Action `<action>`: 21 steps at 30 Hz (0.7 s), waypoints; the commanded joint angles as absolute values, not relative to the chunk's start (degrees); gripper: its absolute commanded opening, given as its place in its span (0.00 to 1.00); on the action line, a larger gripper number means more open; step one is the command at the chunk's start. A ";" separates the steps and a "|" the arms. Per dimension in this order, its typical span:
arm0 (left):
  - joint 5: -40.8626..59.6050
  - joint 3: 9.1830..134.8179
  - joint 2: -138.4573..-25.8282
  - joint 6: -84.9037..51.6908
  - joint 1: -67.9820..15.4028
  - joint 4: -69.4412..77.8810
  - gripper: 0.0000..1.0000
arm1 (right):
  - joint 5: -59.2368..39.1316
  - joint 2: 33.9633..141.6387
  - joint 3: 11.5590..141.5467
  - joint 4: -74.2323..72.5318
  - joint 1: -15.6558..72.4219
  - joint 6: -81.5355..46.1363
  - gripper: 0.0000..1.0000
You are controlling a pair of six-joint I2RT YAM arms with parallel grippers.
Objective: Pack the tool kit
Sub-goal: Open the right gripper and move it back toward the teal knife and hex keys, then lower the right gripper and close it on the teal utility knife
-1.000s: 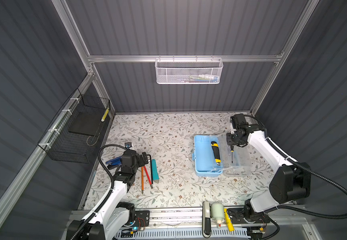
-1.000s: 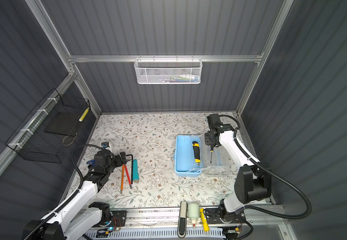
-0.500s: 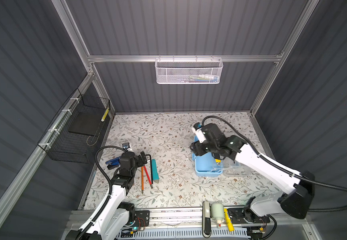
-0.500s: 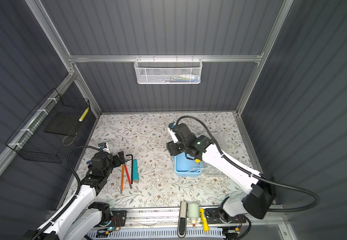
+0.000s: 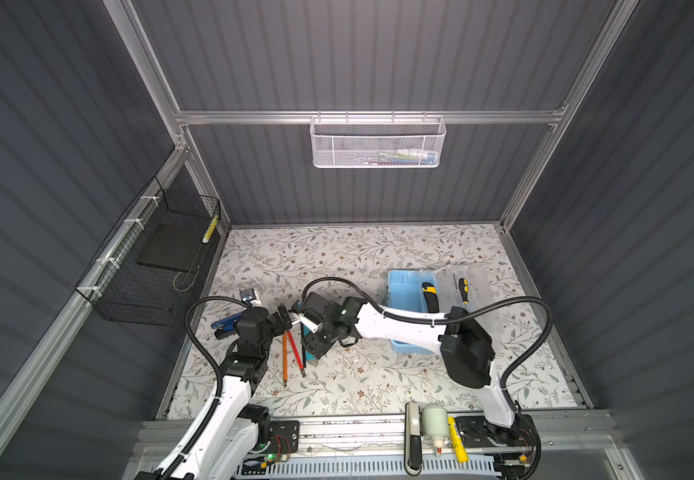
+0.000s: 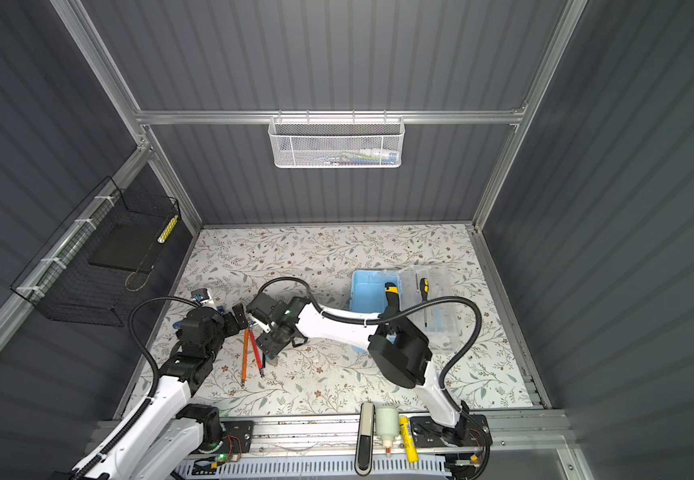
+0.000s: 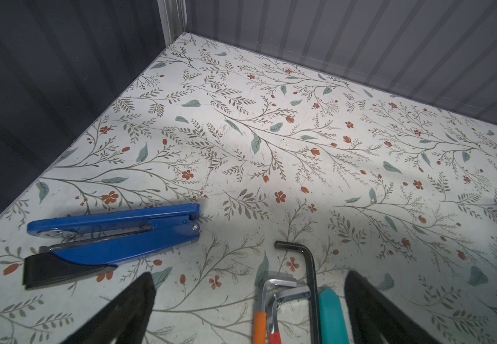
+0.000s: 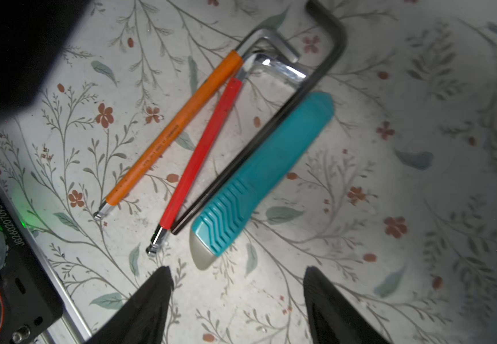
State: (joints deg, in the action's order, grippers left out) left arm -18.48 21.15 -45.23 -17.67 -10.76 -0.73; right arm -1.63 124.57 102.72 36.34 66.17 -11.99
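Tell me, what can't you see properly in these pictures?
The white mesh basket, both top views: the things inside are too small and behind the mesh to name.
The tool kit, both top views: the right arm covers its near end.
The blue hand tool, both top views: the left arm hides part.
The teal cutter, left wrist view: cut off by the picture's edge.

The light-blue tool kit [image 5: 405, 291] lies open on the right, its see-through lid [image 5: 480, 282] folded flat.
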 commanded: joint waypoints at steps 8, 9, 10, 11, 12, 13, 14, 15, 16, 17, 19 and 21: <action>-22.71 18.72 -39.07 -20.71 -10.37 -3.01 0.99 | 0.10 126.30 101.13 37.33 66.18 -14.42 0.75; -23.68 18.72 -38.82 -21.27 -10.37 -3.56 0.99 | -0.32 126.91 101.74 37.02 66.05 -14.65 0.76; -24.35 18.72 -38.70 -21.66 -10.37 -3.84 0.99 | -0.94 127.68 102.46 37.05 65.84 -14.93 0.76; -24.52 18.79 -38.82 -21.79 -10.29 -3.94 0.99 | -2.04 128.35 103.22 37.30 65.50 -15.03 0.76; -24.73 18.93 -39.21 -21.95 -10.24 -4.02 0.99 | -3.04 128.89 103.89 37.44 65.19 -15.27 0.76; -25.08 19.31 -39.97 -22.29 -10.12 -4.19 0.99 | -3.85 129.33 104.21 37.38 64.79 -15.46 0.77; -25.35 19.66 -40.83 -22.56 -9.95 -4.34 0.99 | -4.83 129.59 104.53 37.40 64.47 -15.47 0.77; -25.49 20.22 -42.00 -22.82 -9.70 -4.44 1.00 | -5.43 129.79 104.84 37.48 64.09 -15.63 0.77; -25.72 20.67 -43.08 -23.06 -9.59 -4.64 0.99 | -5.45 129.96 105.02 37.73 63.82 -15.94 0.77; -26.04 20.98 -43.82 -23.35 -9.50 -4.83 0.99 | -5.68 129.85 104.87 37.66 63.62 -16.39 0.77; -25.06 21.13 -44.43 -23.00 -9.17 -4.48 1.00 | -6.30 129.72 104.42 37.39 63.08 -16.87 0.77; -23.65 21.25 -44.88 -22.33 -8.89 -3.87 0.99 | -5.72 129.69 104.46 37.22 63.02 -16.46 0.77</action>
